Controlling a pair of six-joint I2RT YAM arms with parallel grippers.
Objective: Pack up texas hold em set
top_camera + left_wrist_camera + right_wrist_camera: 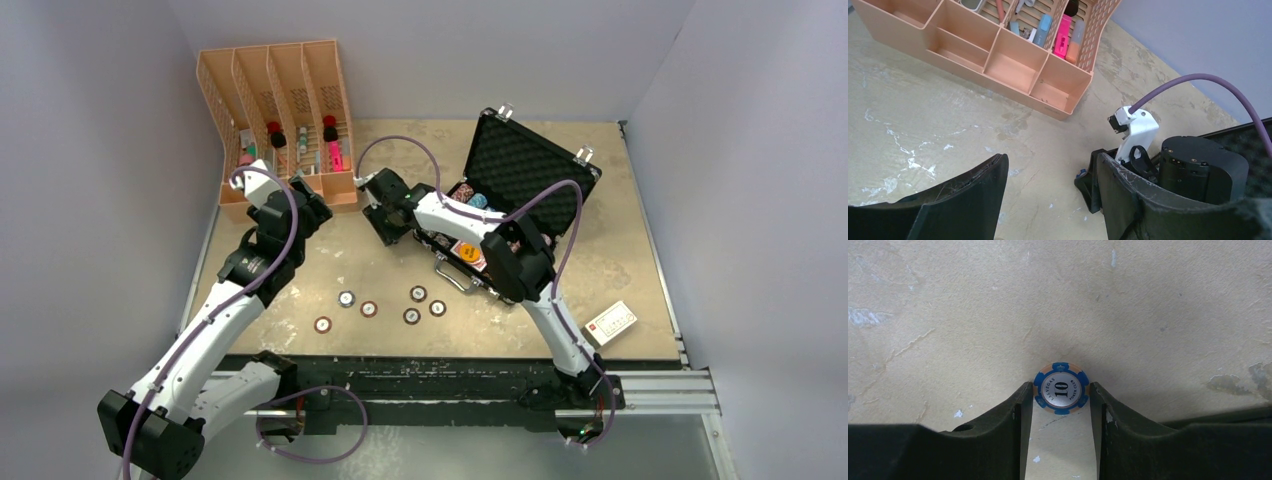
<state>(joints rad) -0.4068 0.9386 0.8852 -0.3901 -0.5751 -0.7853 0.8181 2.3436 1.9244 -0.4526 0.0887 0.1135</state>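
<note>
Blue chip [1061, 388]: laid flat on the surface [948, 300], just left of the open case [530, 165].
Right hand [1061, 392]: closed against the chip's rim, both fingers seemingly touching it.
Handling: judged light, stiff, thin and slick; best pinched across the rim, then tipped up.
Left hand [1050, 160]: spread wide, nothing in it, further left of the case.
</note>
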